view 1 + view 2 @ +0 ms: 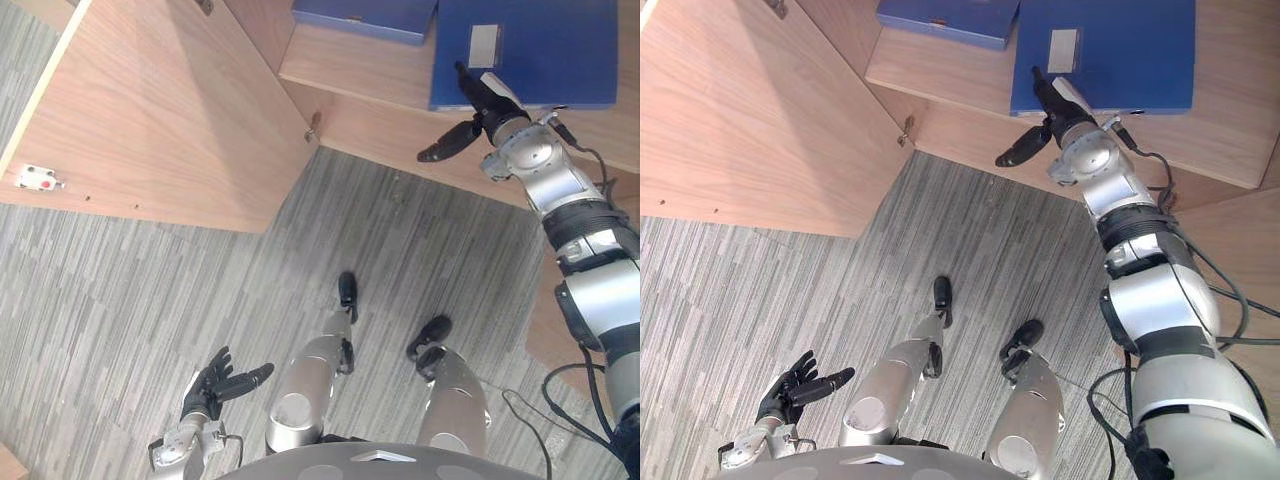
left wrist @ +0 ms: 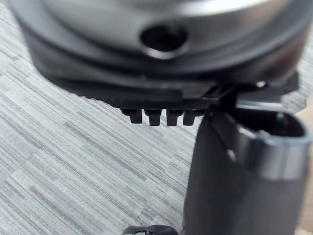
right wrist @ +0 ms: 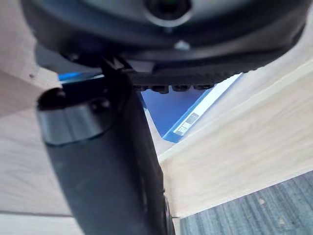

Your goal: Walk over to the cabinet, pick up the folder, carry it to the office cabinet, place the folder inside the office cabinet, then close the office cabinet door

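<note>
A large blue folder (image 1: 540, 50) with a grey label lies flat on the wooden shelf (image 1: 350, 75) of the office cabinet. My right hand (image 1: 490, 100) reaches over the shelf's front edge. Its straight fingers hover above the folder's near edge and its thumb sticks out to the left, over the shelf front. The right wrist view shows the folder's corner (image 3: 171, 110) past the thumb. My left hand (image 1: 212, 385) hangs low over the carpet, fingers spread and holding nothing.
A second blue folder (image 1: 365, 18) lies further left on the same shelf. The cabinet's wooden door (image 1: 160, 110) stands swung open on the left, hinged at the shelf corner (image 1: 313, 127). Grey striped carpet (image 1: 150, 300) covers the floor.
</note>
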Controlling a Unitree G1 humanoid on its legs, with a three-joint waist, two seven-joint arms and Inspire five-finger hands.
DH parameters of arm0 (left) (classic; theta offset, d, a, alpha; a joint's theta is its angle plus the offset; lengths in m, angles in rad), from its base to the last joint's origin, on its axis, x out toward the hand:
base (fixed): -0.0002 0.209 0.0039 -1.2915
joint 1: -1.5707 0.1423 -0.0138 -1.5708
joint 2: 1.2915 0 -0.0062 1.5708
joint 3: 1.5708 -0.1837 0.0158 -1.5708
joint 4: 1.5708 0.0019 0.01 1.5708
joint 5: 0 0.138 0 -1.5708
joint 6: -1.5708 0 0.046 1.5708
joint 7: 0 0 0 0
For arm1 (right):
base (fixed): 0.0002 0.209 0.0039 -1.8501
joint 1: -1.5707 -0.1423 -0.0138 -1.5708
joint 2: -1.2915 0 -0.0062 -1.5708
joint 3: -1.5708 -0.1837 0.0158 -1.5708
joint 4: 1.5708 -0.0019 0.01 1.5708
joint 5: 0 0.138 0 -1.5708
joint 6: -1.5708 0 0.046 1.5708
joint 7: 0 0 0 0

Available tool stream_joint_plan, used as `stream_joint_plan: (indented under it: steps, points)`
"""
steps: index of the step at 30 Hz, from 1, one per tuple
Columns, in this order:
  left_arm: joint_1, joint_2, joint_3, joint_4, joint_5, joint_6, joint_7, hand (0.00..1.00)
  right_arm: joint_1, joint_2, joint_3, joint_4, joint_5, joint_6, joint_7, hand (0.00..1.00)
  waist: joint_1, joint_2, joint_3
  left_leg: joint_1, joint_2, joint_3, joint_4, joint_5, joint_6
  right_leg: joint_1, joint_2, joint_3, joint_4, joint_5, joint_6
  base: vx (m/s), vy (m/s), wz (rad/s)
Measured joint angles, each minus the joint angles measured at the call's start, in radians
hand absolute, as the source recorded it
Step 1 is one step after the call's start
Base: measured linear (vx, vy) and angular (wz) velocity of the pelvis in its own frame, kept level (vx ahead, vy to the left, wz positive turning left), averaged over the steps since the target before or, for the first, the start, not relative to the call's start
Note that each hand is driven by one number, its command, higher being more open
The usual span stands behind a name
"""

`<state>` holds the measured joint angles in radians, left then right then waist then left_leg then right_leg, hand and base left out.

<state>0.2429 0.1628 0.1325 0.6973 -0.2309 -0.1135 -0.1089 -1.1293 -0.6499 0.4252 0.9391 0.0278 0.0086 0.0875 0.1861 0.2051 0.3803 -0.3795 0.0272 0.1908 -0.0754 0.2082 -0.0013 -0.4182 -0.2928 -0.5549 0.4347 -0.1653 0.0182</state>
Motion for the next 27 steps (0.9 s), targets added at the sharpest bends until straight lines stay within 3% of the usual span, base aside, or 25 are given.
stream_joint_plan:
  steps: [9, 13, 21, 27]
  points:
    - [0.000, -0.035, 0.004, -0.011, -0.005, 0.000, 0.015, 1.00, -0.164, -0.014, -0.090, 0.116, -0.003, 0.048, -0.020, 1.00, 0.008, 0.016, 0.020, -0.025, -0.006, -0.011, -0.004, 0.012, 0.000, -0.020, -0.013, -0.019, 0.020, 0.000, 0.000, 0.00, -0.022, 0.06]
    - [0.000, -0.058, 0.006, -0.033, -0.005, 0.000, 0.014, 1.00, -0.199, -0.072, -0.090, 0.118, -0.122, 0.051, -0.040, 1.00, 0.006, 0.035, 0.032, -0.027, -0.016, -0.018, -0.004, 0.014, 0.002, -0.019, -0.026, -0.024, 0.028, -0.003, 0.003, -0.01, -0.004, 0.08]
    - [0.000, -0.058, 0.041, -0.057, -0.005, 0.000, 0.015, 1.00, -0.176, -0.087, -0.088, 0.118, -0.361, 0.072, -0.041, 1.00, 0.002, 0.036, 0.033, -0.034, -0.019, -0.011, -0.006, 0.015, 0.003, -0.033, -0.032, -0.020, 0.035, -0.005, 0.005, -0.01, -0.013, -0.01]
    - [0.000, -0.059, 0.041, -0.081, -0.005, -0.002, 0.015, 1.00, -0.152, -0.087, -0.081, 0.105, -0.418, 0.072, -0.044, 1.00, 0.002, 0.036, 0.034, -0.034, -0.019, -0.008, -0.006, 0.015, 0.003, -0.035, -0.032, -0.015, 0.034, -0.004, 0.005, 0.00, -0.013, -0.01]
